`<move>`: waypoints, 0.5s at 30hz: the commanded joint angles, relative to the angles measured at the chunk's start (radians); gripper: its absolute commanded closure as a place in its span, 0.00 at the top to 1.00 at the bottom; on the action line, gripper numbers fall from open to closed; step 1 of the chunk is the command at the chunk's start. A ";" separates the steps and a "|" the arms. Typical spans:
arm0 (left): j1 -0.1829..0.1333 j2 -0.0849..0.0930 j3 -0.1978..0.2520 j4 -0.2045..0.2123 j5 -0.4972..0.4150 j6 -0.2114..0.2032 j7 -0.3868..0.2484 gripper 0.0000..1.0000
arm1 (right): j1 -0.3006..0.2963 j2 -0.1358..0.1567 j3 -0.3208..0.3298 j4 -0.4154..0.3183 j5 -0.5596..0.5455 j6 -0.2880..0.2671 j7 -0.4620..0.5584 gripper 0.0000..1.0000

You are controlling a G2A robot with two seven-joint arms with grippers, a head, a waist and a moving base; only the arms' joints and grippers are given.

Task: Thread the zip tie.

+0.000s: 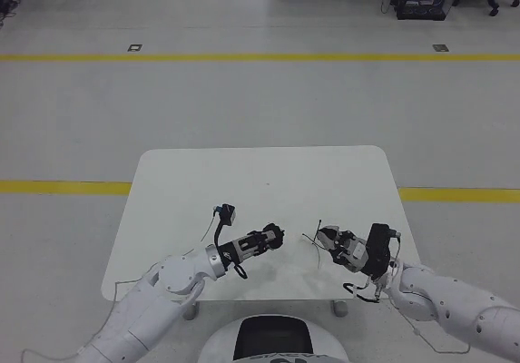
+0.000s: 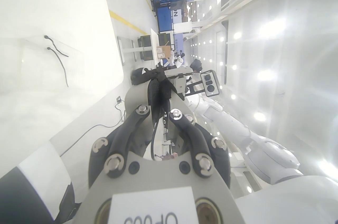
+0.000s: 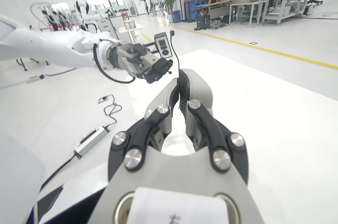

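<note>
zip tie [image 3: 176, 53] stands clamped between right pincer [image 3: 180, 81] tips, tail rising above; left pincer [image 3: 161, 68] closed nearby.

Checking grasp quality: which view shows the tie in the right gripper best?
Right wrist view: tie pinched in the right gripper, its strand and head close up. Top view: just a thin dark line. Left wrist view: two dark strands against the table, tie or shadow unclear.

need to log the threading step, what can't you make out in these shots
Left gripper: shut, but its own fingers hide whether anything is pinched, left wrist view.
Zip tie: lower end buried inside the shut right gripper, right wrist view; too thin in top view.
Dark strands on the table: two ties or one plus shadow, too small, left wrist view.
</note>
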 commanded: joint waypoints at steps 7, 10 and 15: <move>-0.018 -0.028 0.081 0.047 0.039 -0.018 0.122 0.00 | -0.015 -0.065 0.020 0.043 0.055 0.000 0.044 0.00; -0.023 -0.030 0.083 0.049 0.044 -0.016 0.133 0.00 | -0.015 -0.065 0.020 0.043 0.055 0.000 0.044 0.00; -0.023 -0.030 0.083 0.049 0.044 -0.016 0.133 0.00 | -0.015 -0.065 0.020 0.043 0.055 0.000 0.044 0.00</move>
